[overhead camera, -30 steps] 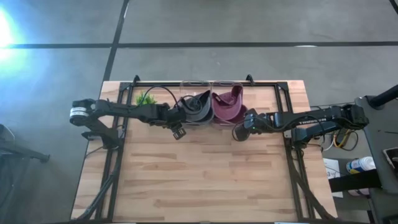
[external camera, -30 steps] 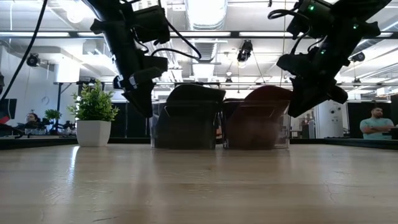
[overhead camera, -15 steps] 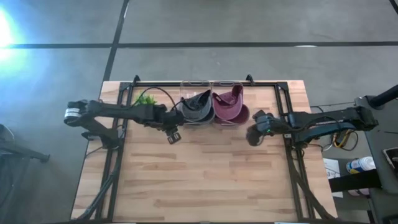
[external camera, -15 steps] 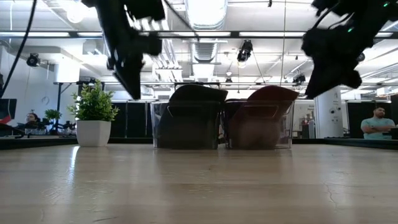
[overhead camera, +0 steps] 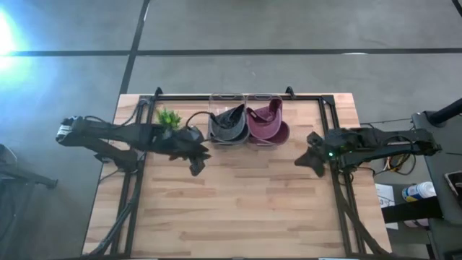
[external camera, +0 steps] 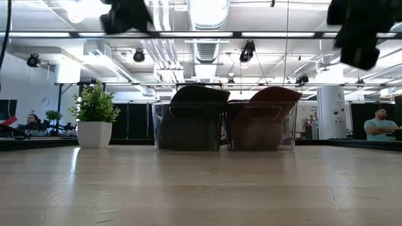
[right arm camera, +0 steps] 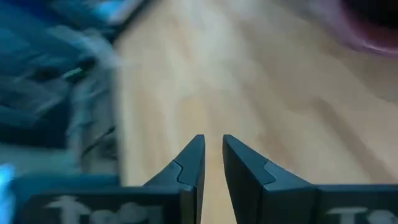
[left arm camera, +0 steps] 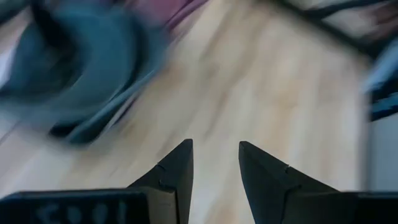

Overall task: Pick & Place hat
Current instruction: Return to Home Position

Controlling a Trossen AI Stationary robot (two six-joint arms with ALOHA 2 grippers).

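Observation:
Two hats sit at the table's far middle, each in its own clear bin. The grey hat [overhead camera: 228, 124] [external camera: 191, 116] is in the left bin and the maroon hat [overhead camera: 266, 123] [external camera: 264, 116] is in the right one. My left gripper [overhead camera: 196, 165] [left arm camera: 216, 146] hangs open and empty above the table, left of and nearer than the grey hat [left arm camera: 74, 56]. My right gripper [overhead camera: 307, 160] [right arm camera: 213, 140] hangs to the right of the maroon hat [right arm camera: 373, 25]. Its fingers are a narrow gap apart with nothing between them.
A small green plant in a white pot [overhead camera: 168, 115] [external camera: 94, 119] stands left of the bins, close to my left arm. A dark frame [overhead camera: 216, 96] runs along the table's far and side edges. Bare wood [overhead camera: 238, 202] fills the table's near half. People show in the room beyond.
Both grippers have drawn away from the bins and risen. The left one went toward the table's near edge, the right one toward the right edge. In the low view both have climbed to the picture's top. The two hats have stayed in their bins.

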